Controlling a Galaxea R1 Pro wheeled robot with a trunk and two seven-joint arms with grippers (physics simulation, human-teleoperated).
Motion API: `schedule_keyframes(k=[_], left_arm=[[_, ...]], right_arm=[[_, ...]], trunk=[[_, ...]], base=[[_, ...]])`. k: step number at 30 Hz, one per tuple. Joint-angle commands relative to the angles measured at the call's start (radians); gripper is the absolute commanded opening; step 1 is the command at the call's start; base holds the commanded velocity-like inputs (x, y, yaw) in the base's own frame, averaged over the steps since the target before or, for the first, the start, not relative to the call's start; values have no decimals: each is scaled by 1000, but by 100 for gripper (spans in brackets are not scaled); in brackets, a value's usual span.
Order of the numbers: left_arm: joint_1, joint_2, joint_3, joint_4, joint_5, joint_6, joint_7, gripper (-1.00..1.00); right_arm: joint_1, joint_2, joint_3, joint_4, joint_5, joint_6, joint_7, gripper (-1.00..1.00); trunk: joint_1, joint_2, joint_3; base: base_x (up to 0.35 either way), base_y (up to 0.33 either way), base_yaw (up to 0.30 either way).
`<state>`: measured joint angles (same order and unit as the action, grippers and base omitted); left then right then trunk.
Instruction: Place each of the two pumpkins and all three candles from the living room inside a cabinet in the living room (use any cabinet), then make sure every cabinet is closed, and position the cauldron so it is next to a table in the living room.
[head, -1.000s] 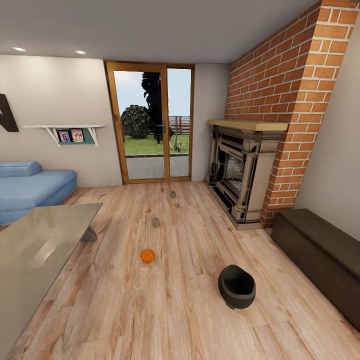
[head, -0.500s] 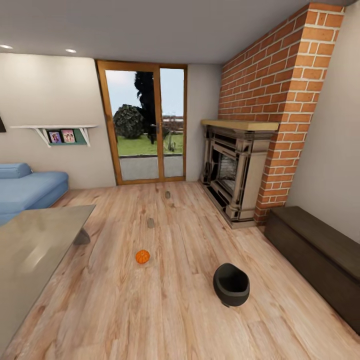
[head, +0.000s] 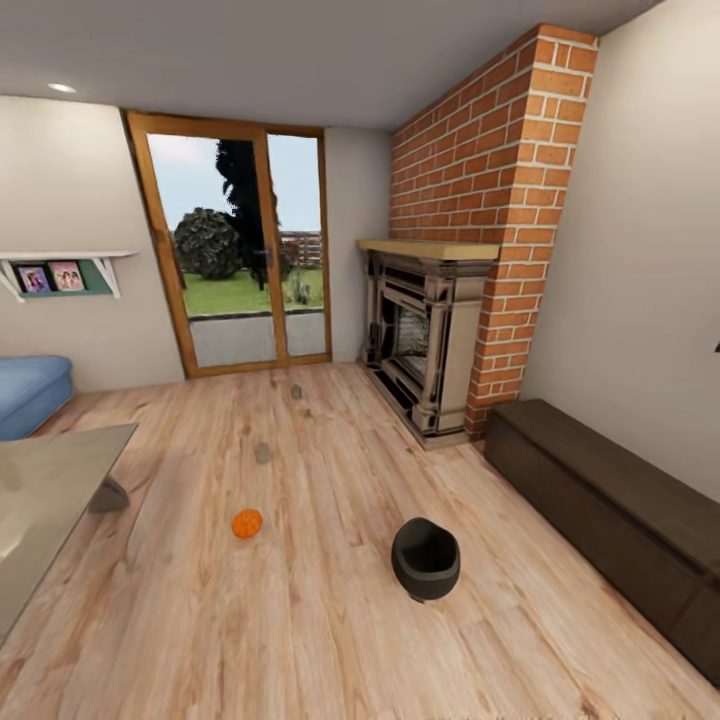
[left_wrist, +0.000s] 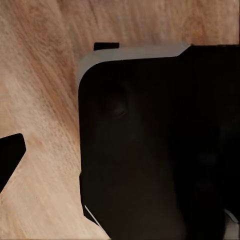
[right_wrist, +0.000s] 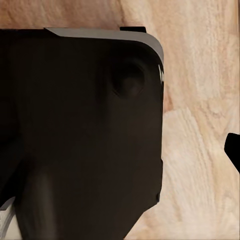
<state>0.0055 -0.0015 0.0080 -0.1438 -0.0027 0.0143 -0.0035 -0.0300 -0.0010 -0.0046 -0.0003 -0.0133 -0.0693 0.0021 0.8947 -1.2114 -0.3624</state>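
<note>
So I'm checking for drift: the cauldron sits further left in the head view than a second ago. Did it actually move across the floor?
No. The cauldron keeps its place relative to the fireplace and pumpkin; everything shifted left together, so the camera turned.

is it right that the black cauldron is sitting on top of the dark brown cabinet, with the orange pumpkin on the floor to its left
Not quite. In the head view the cauldron stands on the wood-plank floor, apart from the cabinet, which lies to its right along the wall. The rest holds: the pumpkin is on the floor to its left.
</note>
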Motion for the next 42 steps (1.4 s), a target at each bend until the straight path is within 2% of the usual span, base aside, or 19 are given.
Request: schedule_keyframes(k=[1, 3, 4, 5, 6, 7, 9, 10, 12, 13, 16, 19, 25, 30, 33, 35, 40, 42], left_arm=[[-2, -1, 1, -39, 0, 8, 0, 100], [-4, -5, 1, -102, 1, 33, 1, 100], [-8, -9, 0, -149, 1, 70, 1, 100], [-23, -14, 0, -225, 2, 161, 1, 100], [-30, -15, 0, -250, 2, 197, 0, 100], [-46, -17, 0, -298, 3, 266, 0, 100], [-86, -19, 0, -381, 7, 375, 1, 100], [-98, -19, 1, -397, 11, 393, 2, 100], [-151, -19, 1, -437, 45, 437, 7, 100], [-166, -18, 1, -441, 58, 444, 8, 100], [-237, -13, 0, -446, 129, 463, 12, 100], [-271, -12, 0, -444, 152, 468, 13, 100], [-286, -18, 0, -455, 157, 454, 12, 100], [-293, -15, 0, -505, 158, 452, 13, 100], [-294, -9, 4, -520, 159, 440, 14, 100], [-294, -7, 14, -520, 161, 430, 14, 100], [-294, -3, 68, -508, 161, 417, 14, 100], [-294, -3, 84, -506, 161, 415, 13, 100]], right_arm=[[-1, 0, -1, 0, -2, -4, 0, 100], [-1, 0, -2, -8, -4, -3, 0, 100], [-1, 0, -3, -30, -7, 0, -1, 100], [-2, 0, -3, -95, -18, 10, -3, 100], [-2, 0, -3, -121, -24, 17, -3, 100], [-2, 0, -3, -175, -35, 41, -3, 100], [-5, 0, -2, -295, -52, 126, -3, 100], [-7, 0, -1, -329, -54, 154, -3, 100], [-20, 3, -1, -465, -60, 273, -5, 100], [-24, 4, 0, -496, -61, 301, -5, 100], [-74, 5, 0, -616, -65, 416, -7, 100], [-143, 6, 0, -649, -66, 451, -8, 100], [-211, 6, 1, -659, -66, 446, -9, 100], [-227, 6, 0, -657, -66, 426, -9, 100], [-229, 6, 0, -652, -66, 376, -10, 100], [-230, 6, -1, -643, -66, 360, -10, 100], [-231, 7, -2, -620, -77, 342, -6, 100], [-231, 8, -1, -590, -95, 317, -5, 100]], trunk=[[0, -1, -1], [0, -1, -1], [0, -1, -1], [0, -1, -1], [0, -1, -2], [0, -1, -2], [0, -1, -3], [0, -1, -4], [0, -1, -6], [0, -1, -6], [0, -1, -9], [0, -1, -13], [0, -1, -20], [0, -1, -26], [0, -1, -30], [0, -1, -32], [0, -1, -39], [0, -1, -41]], base=[[0, 0, -290], [0, 0, -290], [0, 0, -290], [0, 0, -290], [0, 0, -289], [0, 0, -282], [0, 0, -271], [0, 0, -265], [0, 0, -259], [0, 0, -255], [0, 0, -247], [0, 0, -231], [0, 0, -212], [0, 0, -204], [0, 0, -202], [0, 0, -202], [0, 0, -199], [0, 0, -187]])
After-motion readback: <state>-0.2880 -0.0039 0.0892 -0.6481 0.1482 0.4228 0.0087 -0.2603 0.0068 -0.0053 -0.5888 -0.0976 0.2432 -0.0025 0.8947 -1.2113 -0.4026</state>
